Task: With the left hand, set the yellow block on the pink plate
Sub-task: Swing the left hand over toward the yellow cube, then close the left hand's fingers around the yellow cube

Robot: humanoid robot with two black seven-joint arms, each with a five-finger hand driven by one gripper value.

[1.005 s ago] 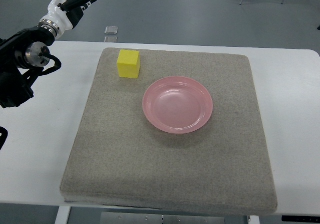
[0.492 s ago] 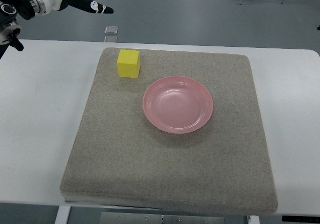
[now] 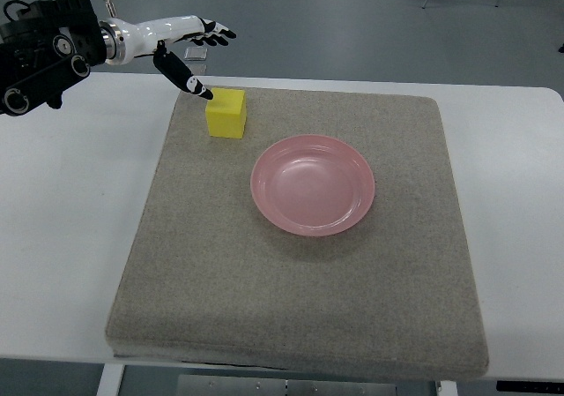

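Left hand (image 3: 187, 48) comes in from the left edge over the counter's (image 3: 62, 228) far-left corner, white shell with black fingers. Fingers spread and relaxed, holding nothing. Four fingers (image 3: 214, 32) point right, past the counter's far edge. Thumb (image 3: 191, 83) angles down toward the block (image 3: 226, 113), its tip just beside the block's far-left top corner; cannot tell if it touches. Dark forearm and wrist sit at the far-left corner, above the counter.

Block is yellow, a cube, resting flat on the mat (image 3: 300, 290) near the mat's far-left corner. It sits apart from the plate (image 3: 313, 184), toward the far-left of it, with bare mat between them.

Plate is pink, round, shallow, empty, upright on the mat a bit toward the far edge from the mat's centre.

Mat is grey-beige, square-ish, covers most of the middle of the white counter, reaches close to the near edge. White counter shows on both left and right sides of it.

Small clear square thing (image 3: 196, 52) lies on the floor beyond the counter's far edge, partly behind the hand.

Right arm out of view.
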